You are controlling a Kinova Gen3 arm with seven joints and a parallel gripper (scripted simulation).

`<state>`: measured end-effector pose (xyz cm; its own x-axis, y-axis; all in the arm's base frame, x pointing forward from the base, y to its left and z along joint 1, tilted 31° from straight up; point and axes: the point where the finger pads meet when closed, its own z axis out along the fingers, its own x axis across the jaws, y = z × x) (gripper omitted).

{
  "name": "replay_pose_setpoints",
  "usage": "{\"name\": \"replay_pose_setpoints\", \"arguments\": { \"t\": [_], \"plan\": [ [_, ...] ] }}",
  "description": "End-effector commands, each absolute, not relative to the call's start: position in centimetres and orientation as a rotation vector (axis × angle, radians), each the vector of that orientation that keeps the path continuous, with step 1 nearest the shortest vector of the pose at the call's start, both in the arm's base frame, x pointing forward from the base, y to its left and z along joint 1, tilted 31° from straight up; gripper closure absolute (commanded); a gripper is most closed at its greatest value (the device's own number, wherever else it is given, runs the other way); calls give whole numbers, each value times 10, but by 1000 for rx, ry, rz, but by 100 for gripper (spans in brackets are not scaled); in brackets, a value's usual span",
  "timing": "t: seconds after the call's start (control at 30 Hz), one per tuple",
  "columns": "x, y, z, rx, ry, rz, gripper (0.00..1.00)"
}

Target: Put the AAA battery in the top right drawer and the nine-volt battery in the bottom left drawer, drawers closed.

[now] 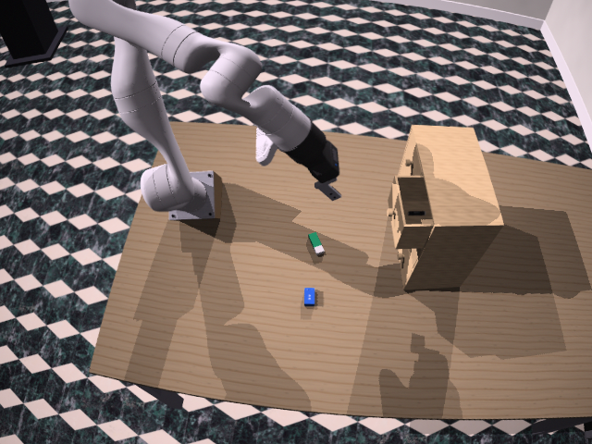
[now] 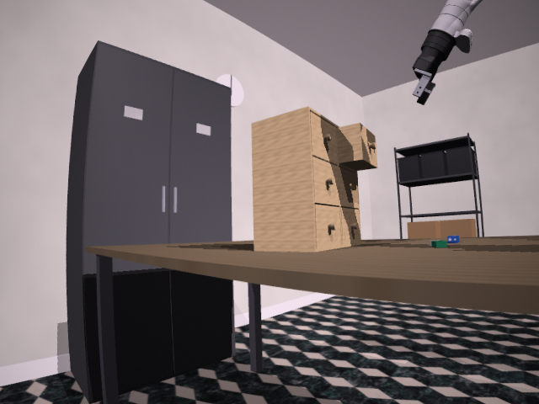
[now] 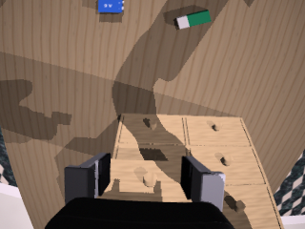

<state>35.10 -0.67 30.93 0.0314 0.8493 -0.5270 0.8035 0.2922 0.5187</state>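
The wooden chest (image 1: 449,143) (image 2: 283,183) stands upright. Its top right drawer (image 1: 415,236) (image 2: 350,139) (image 3: 131,169) is pulled partway out and level. A slim dark thing (image 1: 415,213), seemingly the AAA battery, lies inside it. The bottom left drawer (image 2: 322,236) (image 3: 200,135) looks shut. The blue nine-volt battery (image 1: 309,296) (image 2: 453,239) (image 3: 110,6) lies on the table. My gripper (image 1: 329,191) (image 2: 423,92) (image 3: 145,170) is open and empty, high above the table in front of the chest, tilted towards it.
A green and white block (image 1: 315,242) (image 2: 439,244) (image 3: 197,19) lies on the table (image 1: 239,382) between the robot base and the chest, near the nine-volt battery. The chest's other drawers look shut. Their knobs stick out of the front.
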Motion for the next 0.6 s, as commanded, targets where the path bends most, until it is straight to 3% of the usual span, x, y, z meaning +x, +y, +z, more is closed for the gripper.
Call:
{"name": "replay_pose_setpoints", "arguments": {
  "t": [0.0, 0.57],
  "plan": [
    [350, -6, 304, 1487, 1761, 95, 0],
    [359, -13, 293, 1405, 1726, 192, 0]
  ]
}}
